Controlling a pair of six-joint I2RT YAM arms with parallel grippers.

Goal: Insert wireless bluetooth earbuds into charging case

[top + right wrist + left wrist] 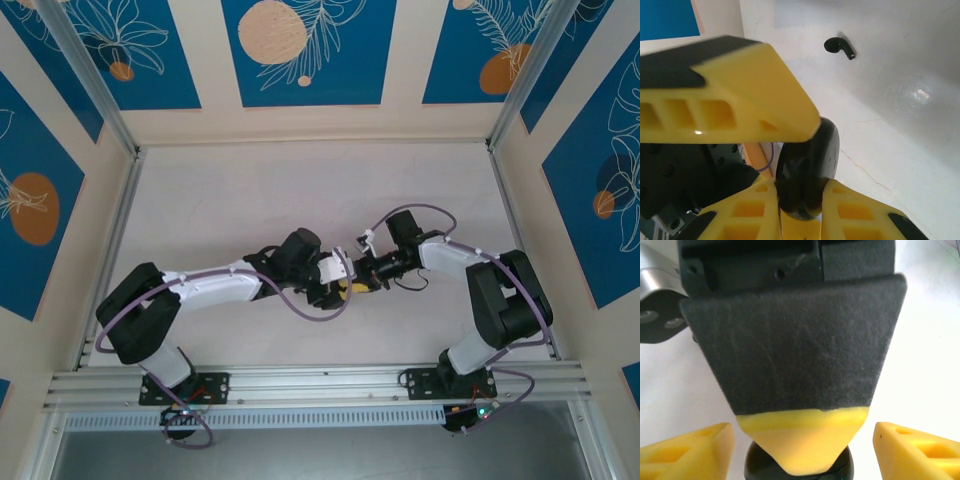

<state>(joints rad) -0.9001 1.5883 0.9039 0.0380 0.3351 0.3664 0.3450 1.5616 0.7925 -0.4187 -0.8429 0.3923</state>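
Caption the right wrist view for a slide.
Right gripper clamps the glossy black round charging case; a tiny black stemmed earbud lies loose on the white table beyond.

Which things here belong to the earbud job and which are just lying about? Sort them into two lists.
Job:
- black case, clamped in the right pincer
- one black earbud, loose on the table
- left pincer, open, close to the case

Not the job:
- purple cable
- blue wall panel
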